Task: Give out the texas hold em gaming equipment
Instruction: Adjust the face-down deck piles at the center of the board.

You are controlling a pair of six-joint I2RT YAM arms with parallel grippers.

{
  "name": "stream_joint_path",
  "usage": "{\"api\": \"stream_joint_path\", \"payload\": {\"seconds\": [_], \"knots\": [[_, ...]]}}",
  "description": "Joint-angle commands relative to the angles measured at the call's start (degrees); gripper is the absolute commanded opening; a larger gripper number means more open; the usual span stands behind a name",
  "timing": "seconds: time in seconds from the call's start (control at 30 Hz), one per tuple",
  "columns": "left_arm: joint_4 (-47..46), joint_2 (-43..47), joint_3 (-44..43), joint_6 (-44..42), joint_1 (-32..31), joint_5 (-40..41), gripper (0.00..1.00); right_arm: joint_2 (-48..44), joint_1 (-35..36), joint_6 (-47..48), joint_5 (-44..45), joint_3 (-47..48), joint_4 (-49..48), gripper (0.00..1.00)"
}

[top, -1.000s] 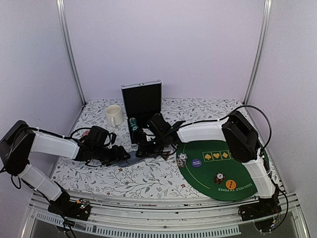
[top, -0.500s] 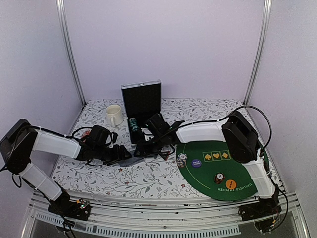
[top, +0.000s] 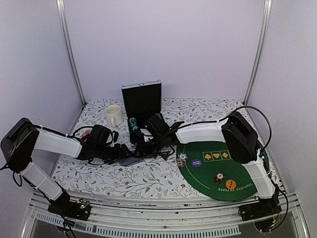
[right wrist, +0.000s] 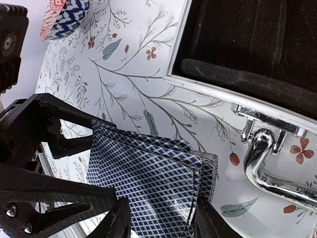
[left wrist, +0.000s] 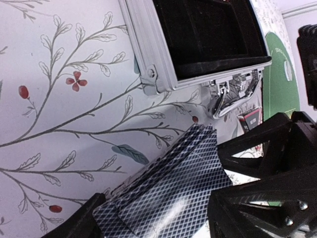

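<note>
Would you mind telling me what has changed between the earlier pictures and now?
The right gripper slid a little to the left, closing in on the left gripper, so both sets of jaws now bracket the playing cards. The cards shifted hardly at all; whether either hold changed cannot be told. The mug, the open case and the chips on the green mat stayed put.

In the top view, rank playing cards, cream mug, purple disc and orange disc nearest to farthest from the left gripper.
From the left gripper:
1. playing cards, at its fingertips.
2. cream mug, toward the back.
3. purple disc, on the green mat to its right.
4. orange disc, farther right at the mat's near edge.
</note>
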State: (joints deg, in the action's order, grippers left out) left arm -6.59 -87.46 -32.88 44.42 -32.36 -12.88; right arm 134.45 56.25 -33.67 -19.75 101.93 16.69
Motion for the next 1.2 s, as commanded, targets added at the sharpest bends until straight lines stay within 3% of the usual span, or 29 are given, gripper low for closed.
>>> {"api": "stream_joint_path", "payload": {"seconds": [0.0,0.5,0.77,1.17], "knots": [[-1.3,-0.2,-1.3,-0.2,-0.8,-0.6,0.71,-2.6,0.3,0.3,2.0,-0.9,0.0,0.45],[4.8,3.0,-0.5,-2.0,-0.6,2.2,0.79,-5.2,-1.2,2.3,6.1,-2.9,1.8,0.51],[5.8,5.7,1.3,-1.3,-0.4,3.7,0.71,-2.7,-1.2,2.4,3.5,-2.8,1.7,0.42],[3.2,1.7,1.1,-0.7,-0.6,1.8,0.51,-1.1,-0.7,2.0,1.5,-1.8,0.4,0.31]]}}
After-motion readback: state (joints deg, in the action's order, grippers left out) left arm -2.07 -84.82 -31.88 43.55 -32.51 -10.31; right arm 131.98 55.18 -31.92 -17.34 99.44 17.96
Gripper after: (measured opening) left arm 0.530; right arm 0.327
